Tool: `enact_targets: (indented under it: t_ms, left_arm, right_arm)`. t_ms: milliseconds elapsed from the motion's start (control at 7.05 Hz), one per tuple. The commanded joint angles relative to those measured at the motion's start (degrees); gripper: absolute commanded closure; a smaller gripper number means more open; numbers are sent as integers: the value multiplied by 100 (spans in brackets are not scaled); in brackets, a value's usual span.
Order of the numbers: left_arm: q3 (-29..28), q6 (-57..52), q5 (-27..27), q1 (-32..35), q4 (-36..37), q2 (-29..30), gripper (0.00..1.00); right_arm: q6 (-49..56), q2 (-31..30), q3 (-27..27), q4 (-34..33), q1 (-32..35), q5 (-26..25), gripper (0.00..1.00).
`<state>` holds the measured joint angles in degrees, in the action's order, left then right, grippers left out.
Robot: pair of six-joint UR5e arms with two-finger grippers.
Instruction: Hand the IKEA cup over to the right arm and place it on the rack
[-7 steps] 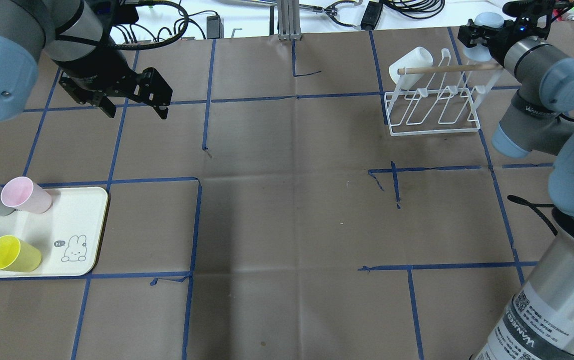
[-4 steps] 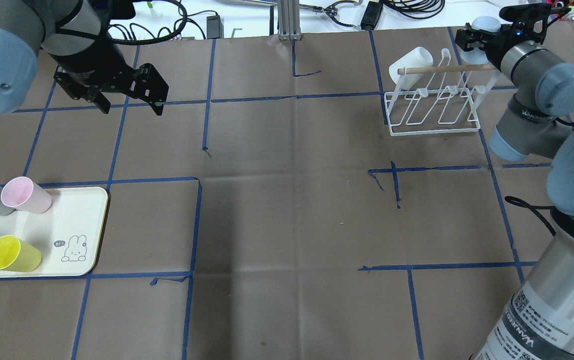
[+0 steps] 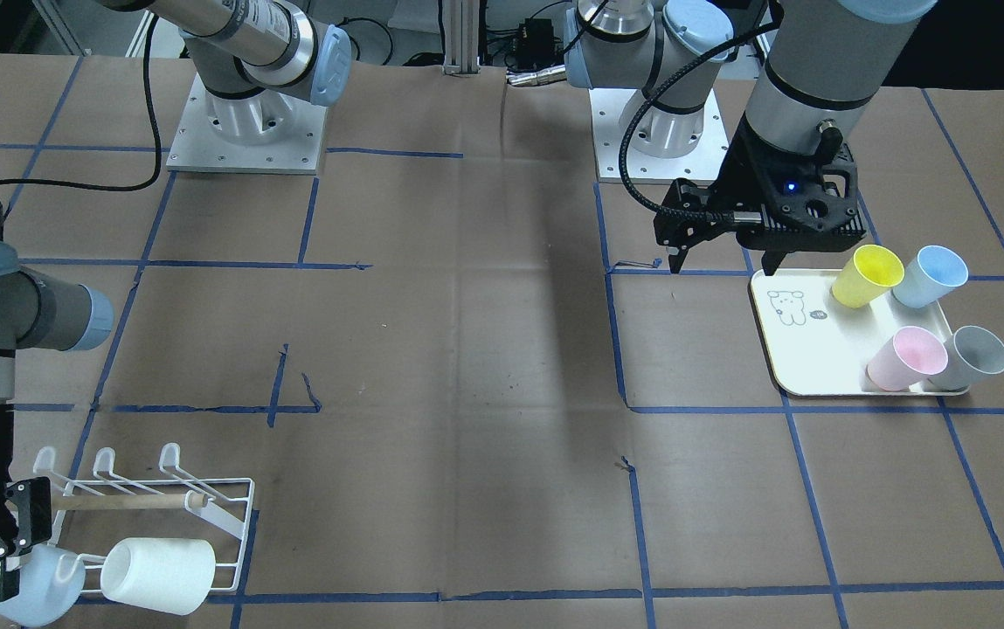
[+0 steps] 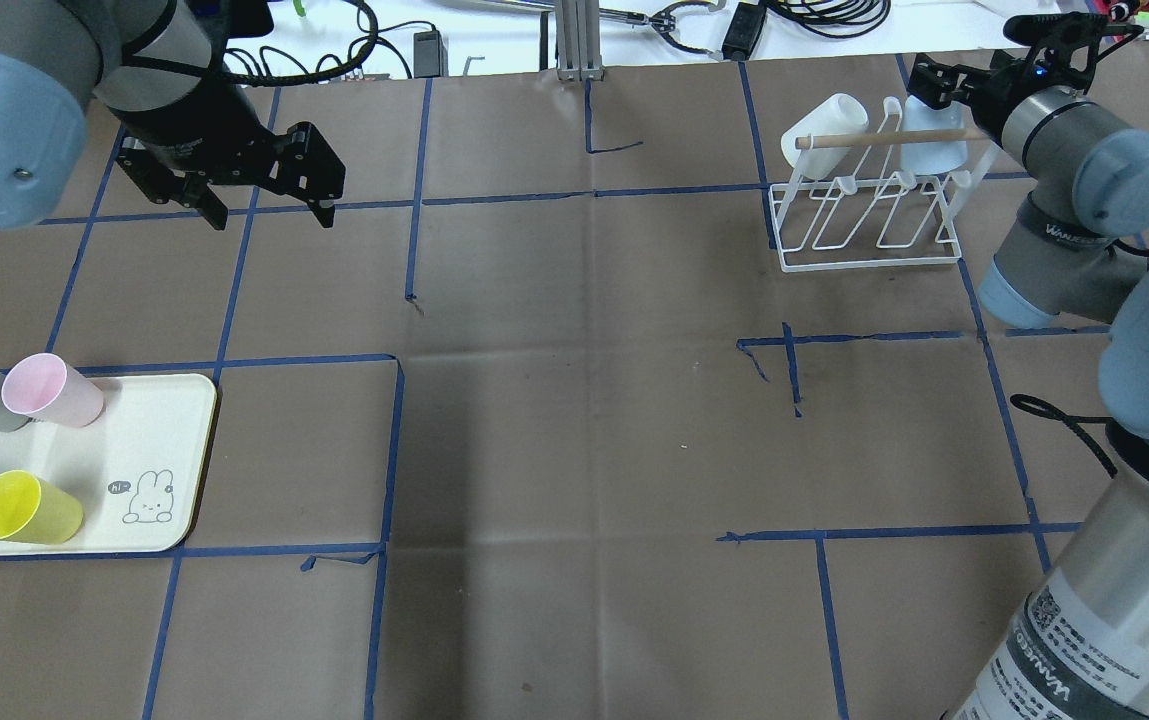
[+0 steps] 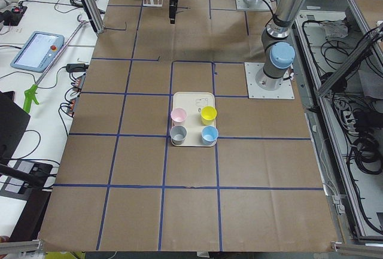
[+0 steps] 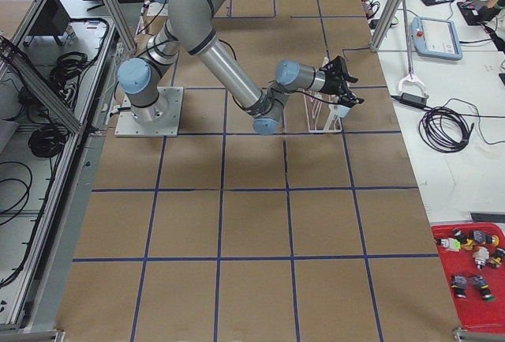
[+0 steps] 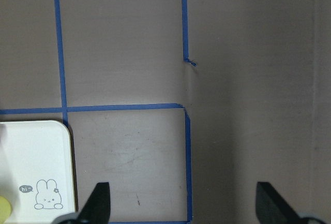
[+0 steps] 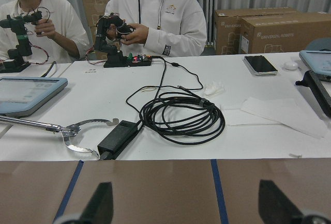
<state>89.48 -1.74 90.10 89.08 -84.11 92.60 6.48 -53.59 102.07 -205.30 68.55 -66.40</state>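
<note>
Lowering pale blue IKEA cup (image 4: 936,148) from above the dowel (image 4: 884,138) onto the right end of the rack (image 4: 869,262) since the earlier frame. Parking left gripper (image 4: 272,215), jaws spread and empty, over far left of table (image 4: 574,400), clear of the placement. Leaving white cup (image 4: 827,125) hanging at rack's left end. Spreading jaws of right gripper (image 3: 8,559) at table's far right corner, apparently releasing the cup.

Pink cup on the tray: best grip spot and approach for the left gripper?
Likely the rim, from above: one finger inside, one outside toward the bare tray. The pink cup stands upright, mouth up, with the grey cup close on its other side.
</note>
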Motion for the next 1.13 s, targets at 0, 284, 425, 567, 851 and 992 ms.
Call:
enact_targets:
  t_ms: [0, 284, 425, 567, 851, 992]
  left_arm:
    - [0, 42, -45, 4, 0, 4, 0]
    - [0, 24, -36, -5, 9, 4, 0]
    - [0, 24, -36, -5, 9, 4, 0]
    - [0, 15, -36, -5, 9, 4, 0]
    - [0, 15, -36, -5, 9, -5, 0]
    - [0, 24, -36, -5, 9, -5, 0]
  right_arm:
    - [72, -544, 41, 294, 0, -109, 0]
    - [509, -1544, 15, 2639, 0, -223, 0]
    - [608, -2132, 6, 3958, 0, -520, 0]
    - [609, -2651, -11, 5346, 9, -732, 0]
    - [600, -3453, -230, 7959, 305, -1137, 0]
    - [478, -3700, -466, 9066, 751, -1712, 0]
